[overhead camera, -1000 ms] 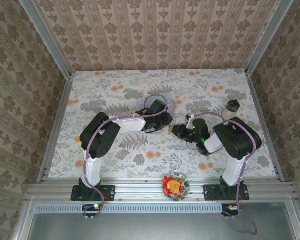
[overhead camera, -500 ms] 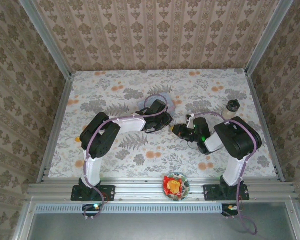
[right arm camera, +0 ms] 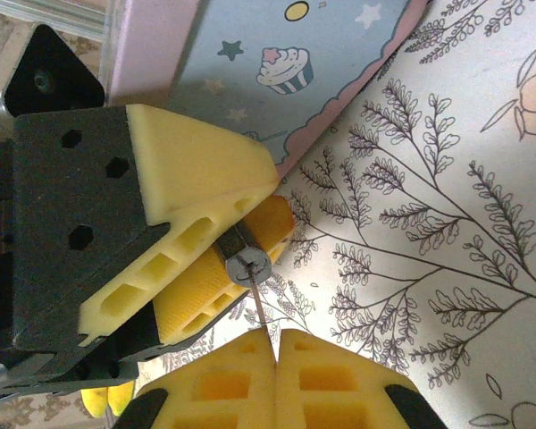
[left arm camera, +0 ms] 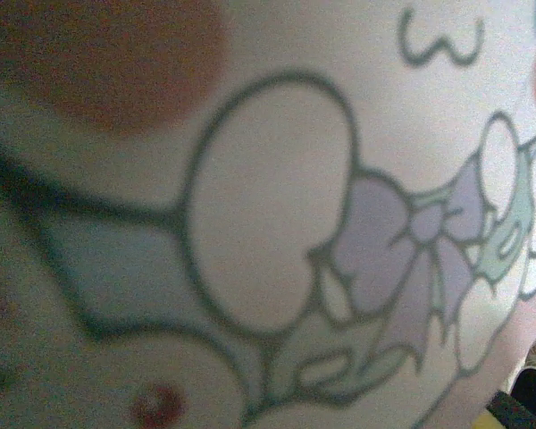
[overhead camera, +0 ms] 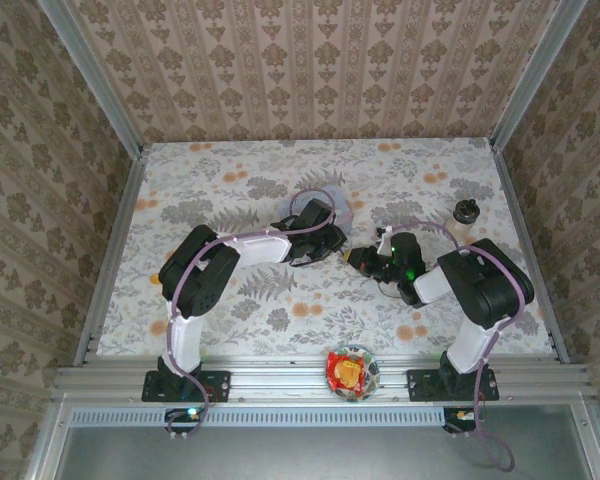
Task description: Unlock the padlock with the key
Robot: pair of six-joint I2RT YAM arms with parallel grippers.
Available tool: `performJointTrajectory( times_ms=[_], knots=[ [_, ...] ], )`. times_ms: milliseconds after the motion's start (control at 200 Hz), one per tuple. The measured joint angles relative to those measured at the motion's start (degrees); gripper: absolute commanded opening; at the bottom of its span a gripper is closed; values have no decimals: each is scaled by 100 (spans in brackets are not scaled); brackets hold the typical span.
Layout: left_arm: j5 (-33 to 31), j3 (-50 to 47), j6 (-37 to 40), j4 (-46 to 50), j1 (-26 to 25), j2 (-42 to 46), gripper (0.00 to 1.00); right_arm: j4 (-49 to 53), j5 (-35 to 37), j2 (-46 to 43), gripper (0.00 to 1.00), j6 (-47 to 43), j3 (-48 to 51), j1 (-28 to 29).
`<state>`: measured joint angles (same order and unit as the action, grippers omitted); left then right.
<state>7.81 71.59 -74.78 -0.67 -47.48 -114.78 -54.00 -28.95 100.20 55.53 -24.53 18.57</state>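
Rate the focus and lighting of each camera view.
Left wrist view: badly out of focus, a blurred cartoon print on the tin close to the lens. Right wrist view: sharp and evenly lit; the key in the right tool and the padlock read clearly. Top external view: soft, even light, faint shadows, no glare; the padlock there is too small to make out.

Robot test cell, lab-style rig, not real home: aluminium frame rail [overhead camera: 280,380] at 6 o'clock carries left arm base [overhead camera: 187,383] and right arm base [overhead camera: 450,383]; wallpapered panels [overhead camera: 310,70] at 9, 12, 3 o'clock box in floral tabletop [overhead camera: 210,180].
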Motion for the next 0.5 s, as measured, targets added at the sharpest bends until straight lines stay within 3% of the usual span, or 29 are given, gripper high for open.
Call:
performJointTrajectory(
  times_ms=[300,500],
  knots=[
    [125,0,-2,142,0,66,21,175,72,-195,0,-164,68,87],
    [157,0,-4,216,0,81,21,520,549,-459,0,-474,87,367]
  ],
)
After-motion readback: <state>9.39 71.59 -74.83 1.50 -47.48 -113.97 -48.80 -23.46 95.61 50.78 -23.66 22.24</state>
